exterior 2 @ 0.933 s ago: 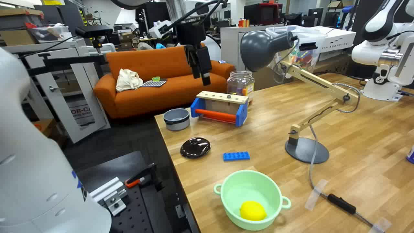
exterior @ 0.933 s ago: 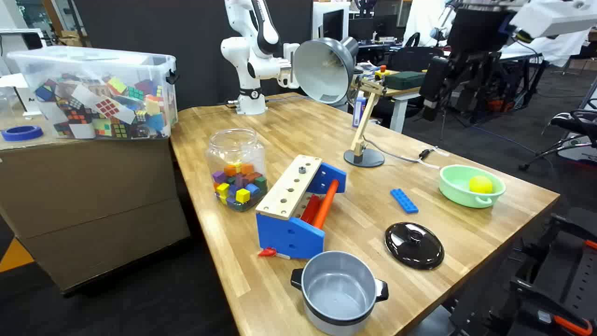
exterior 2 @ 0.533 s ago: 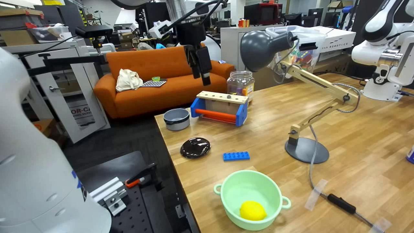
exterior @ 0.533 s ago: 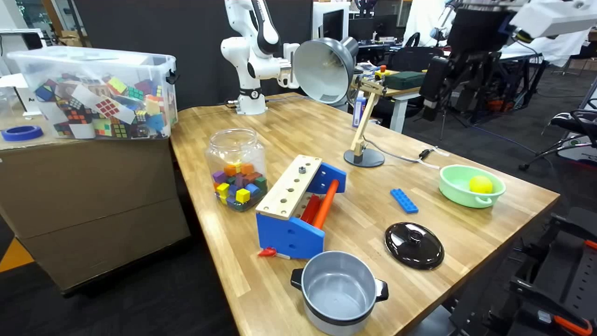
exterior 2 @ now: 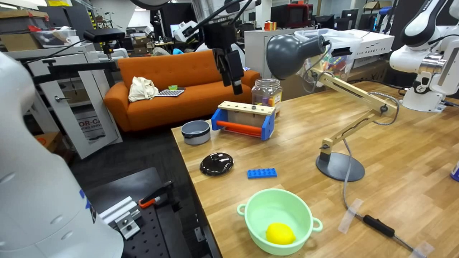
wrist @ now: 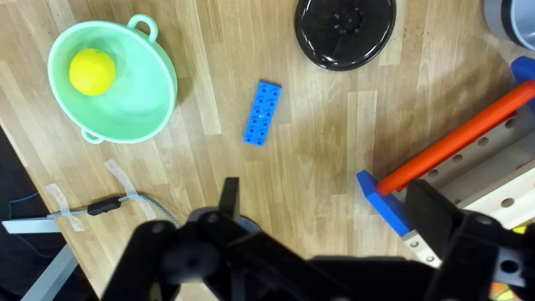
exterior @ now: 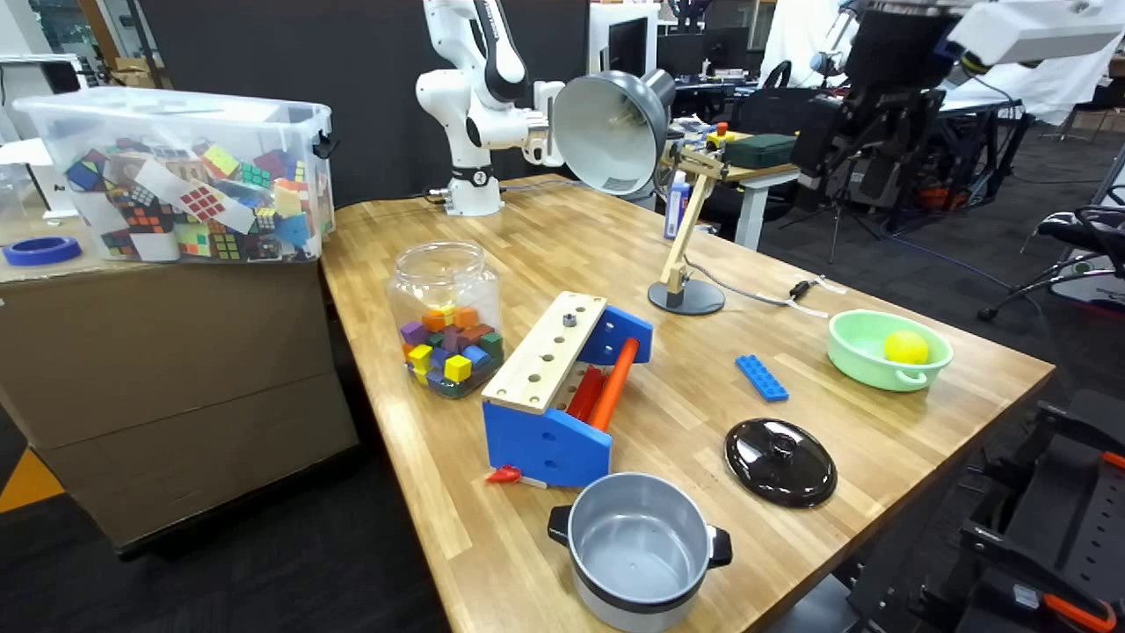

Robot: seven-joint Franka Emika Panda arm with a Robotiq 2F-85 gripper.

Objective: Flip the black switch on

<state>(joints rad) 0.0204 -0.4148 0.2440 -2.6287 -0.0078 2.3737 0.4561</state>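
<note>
The black switch [exterior 2: 378,225] is a small oblong block on a thin cord, taped to the wooden table on both sides of it. It also shows in an exterior view [exterior: 801,289] and at the left of the wrist view [wrist: 104,206]. My gripper [wrist: 324,182] is open and empty, its fingers wide apart. It hangs high above the table, well away from the switch, and shows near the top of both exterior views [exterior: 844,180] [exterior 2: 233,84]. The cord runs to the desk lamp [exterior 2: 294,55].
A green bowl [exterior 2: 258,200] with a yellow ball [exterior 2: 280,233] stands near the switch. The lamp's tall arm [exterior 2: 353,95] rises beside the cord. A blue brick [wrist: 262,113], black lid [wrist: 346,31], grey pot [exterior: 640,536], wooden toolbox [exterior: 549,352] and block jar [exterior: 444,281] are on the table.
Between half a second ago and now, my gripper has moved a little to the right in an exterior view and tilted slightly. The switch and other objects have not moved.
</note>
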